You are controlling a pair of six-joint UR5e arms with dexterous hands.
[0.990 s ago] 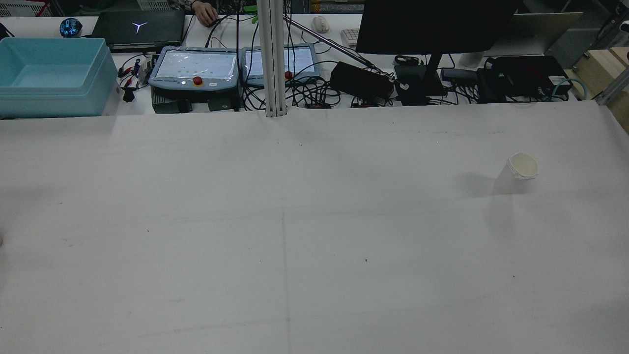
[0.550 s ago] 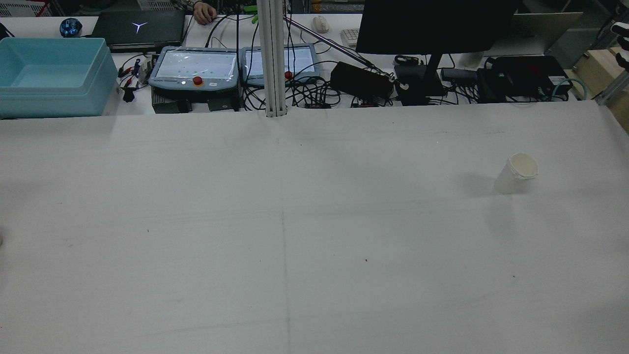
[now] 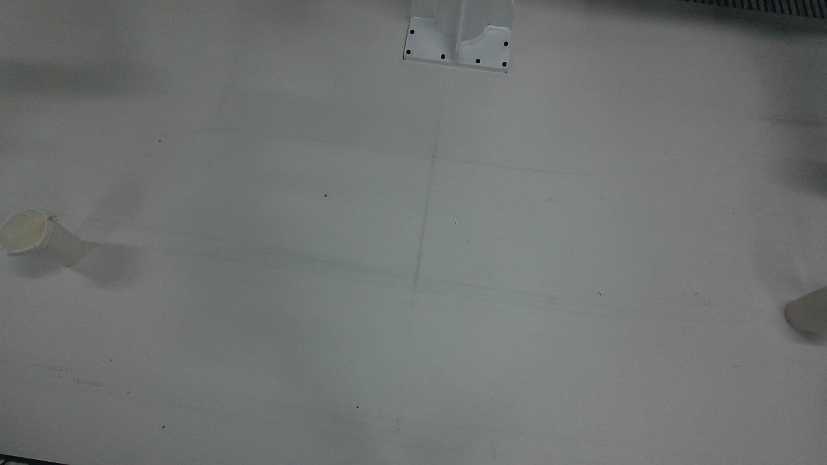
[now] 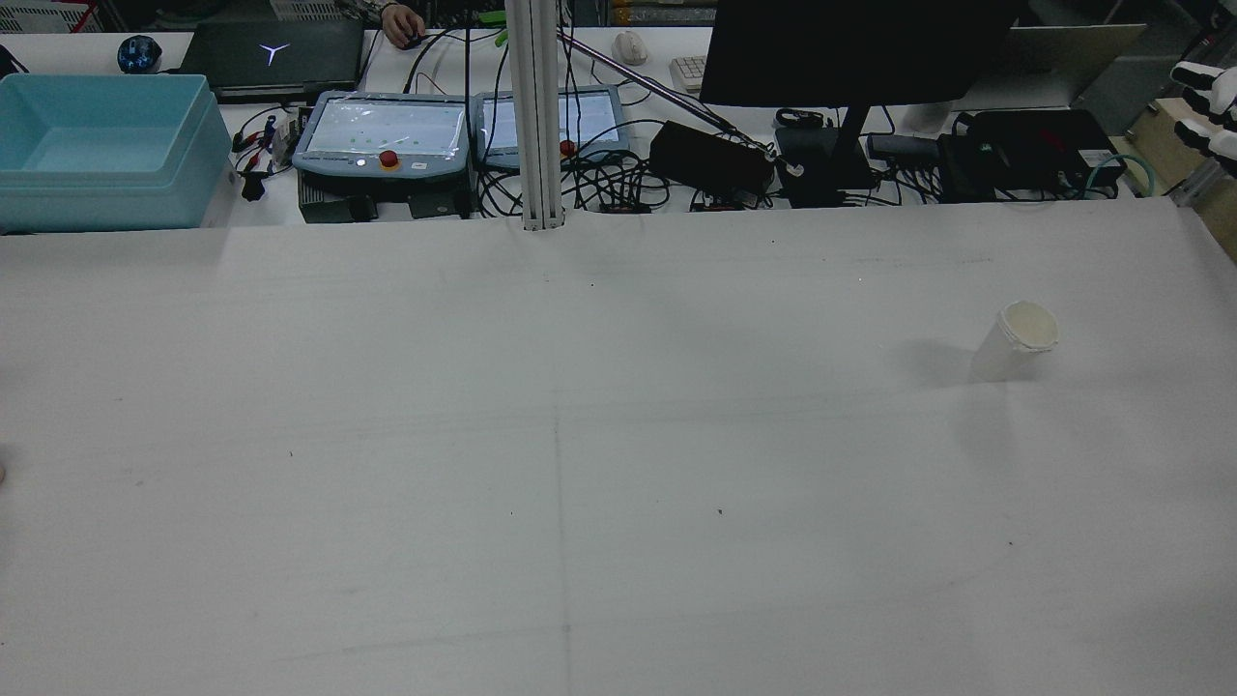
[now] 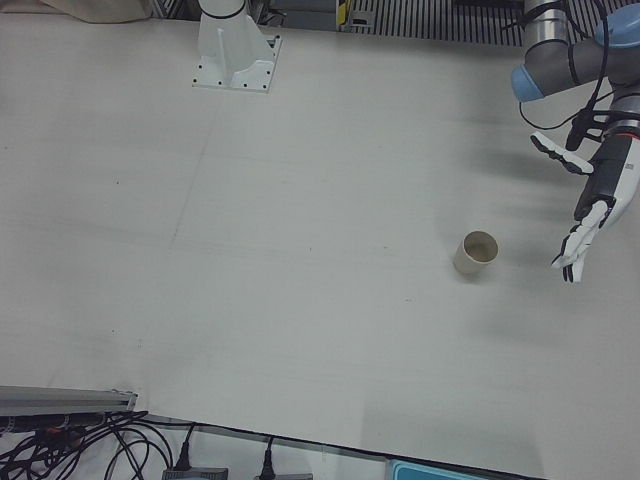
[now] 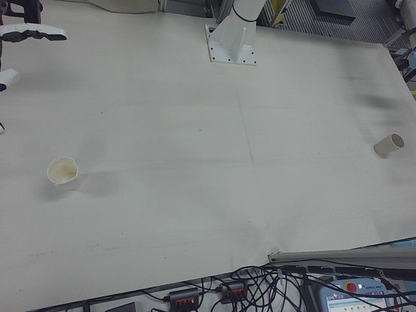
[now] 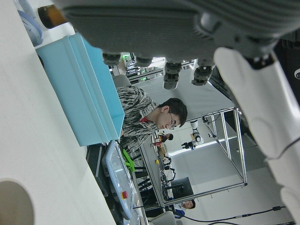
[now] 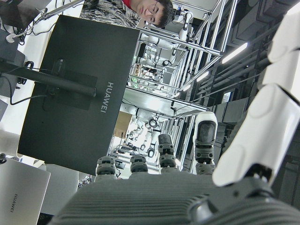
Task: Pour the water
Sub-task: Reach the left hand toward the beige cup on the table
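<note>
Two paper cups on the white table (image 4: 618, 435), well apart. Cup A (image 6: 62, 173) upright on the right-arm side, inside looks pale yellowish, can't tell if liquid. Cup B (image 5: 477, 252) on the left-arm side, upright in the left-front view, looks empty. Left hand (image 5: 590, 215) open, fingers spread, holding nothing, in the air just beside cup B, not touching. Right hand (image 4: 1208, 114) at the far right table edge, fingers apart, empty, well clear of cup A. Blue bin (image 4: 97, 145) behind the table, empty

One cup (image 4: 1015, 340) stands on the table (image 4: 580, 464) before the right arm, the other cup (image 5: 477, 253) before the left
</note>
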